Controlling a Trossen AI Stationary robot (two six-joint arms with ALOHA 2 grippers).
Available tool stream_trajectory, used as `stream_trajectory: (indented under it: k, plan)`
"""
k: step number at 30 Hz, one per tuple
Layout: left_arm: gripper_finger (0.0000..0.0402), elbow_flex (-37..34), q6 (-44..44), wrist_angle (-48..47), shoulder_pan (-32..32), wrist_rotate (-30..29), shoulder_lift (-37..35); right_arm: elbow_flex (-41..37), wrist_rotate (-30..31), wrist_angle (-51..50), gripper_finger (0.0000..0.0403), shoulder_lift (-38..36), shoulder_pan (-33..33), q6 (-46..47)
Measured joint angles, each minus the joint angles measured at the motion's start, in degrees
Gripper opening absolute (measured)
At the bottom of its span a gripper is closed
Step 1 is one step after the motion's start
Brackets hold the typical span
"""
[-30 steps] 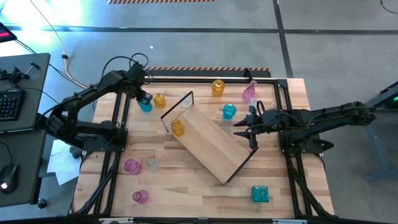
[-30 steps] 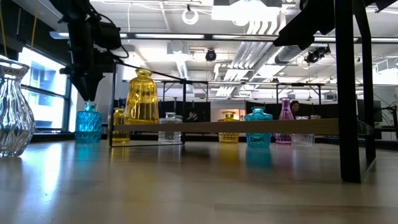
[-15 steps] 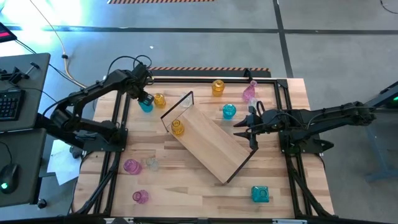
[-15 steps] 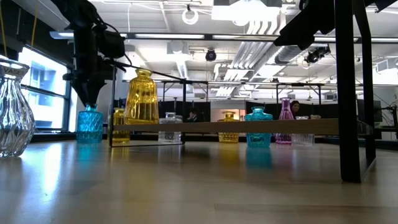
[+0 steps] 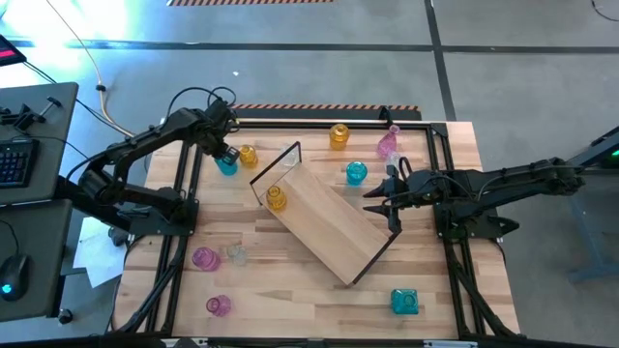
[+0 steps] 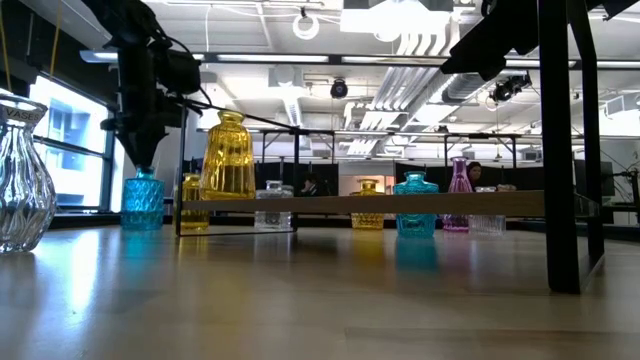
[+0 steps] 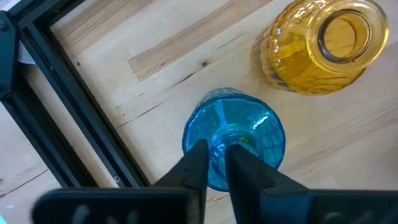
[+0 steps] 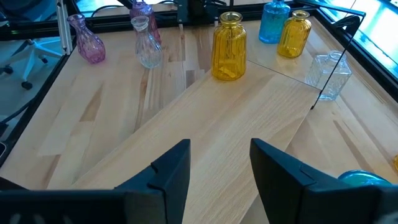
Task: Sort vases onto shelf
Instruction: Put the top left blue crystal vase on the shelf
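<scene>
A: Why is the left gripper (image 7: 216,163) set straight down over the blue vase (image 7: 234,144) at the far left of the table (image 5: 319,300)?

B: The neck is the narrowest part, so it is approached from above. The fingers are drawn nearly together at the rim, with only a thin gap between them; it appears the lip is being pinched, though a firm hold cannot be confirmed. The vase is seen standing on the table, just beside a small yellow vase (image 7: 320,46).

A: And the shelf (image 5: 329,217)?

B: It is laid diagonally across the middle of the table. One yellow bottle (image 5: 276,198) has been stood at its far-left end, probably so that the rest of the board is left free.

A: Why is the right gripper (image 5: 375,198) kept where it is?

B: It is held above the right edge of the shelf with its jaws spread and nothing between them, seemingly kept waiting. Other vases are scattered along the far and near sides.
</scene>
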Motion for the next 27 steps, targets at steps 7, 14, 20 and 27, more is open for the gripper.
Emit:
stream_trajectory:
  k: [7,14,20,27]
  plan:
    - [0.0016,0.0,1.44,-0.11,0.0,-0.02,-0.06,0.0,-0.48,0.0,0.0156,0.0,0.0,0.91]
    - [0.0011,0.0,1.17,-1.2,0.0,-0.02,-0.67,0.0,-0.68,0.0,0.0156,0.0,0.0,0.9]
    - [0.001,-0.13,1.1,-3.32,-0.28,0.0,-4.53,0.0,-0.68,0.0,0.0156,0.0,0.0,0.9]
    - [0.001,-0.11,-0.45,-6.21,-0.31,1.62,-12.32,0.0,-0.66,0.0,0.0156,0.0,0.0,0.87]
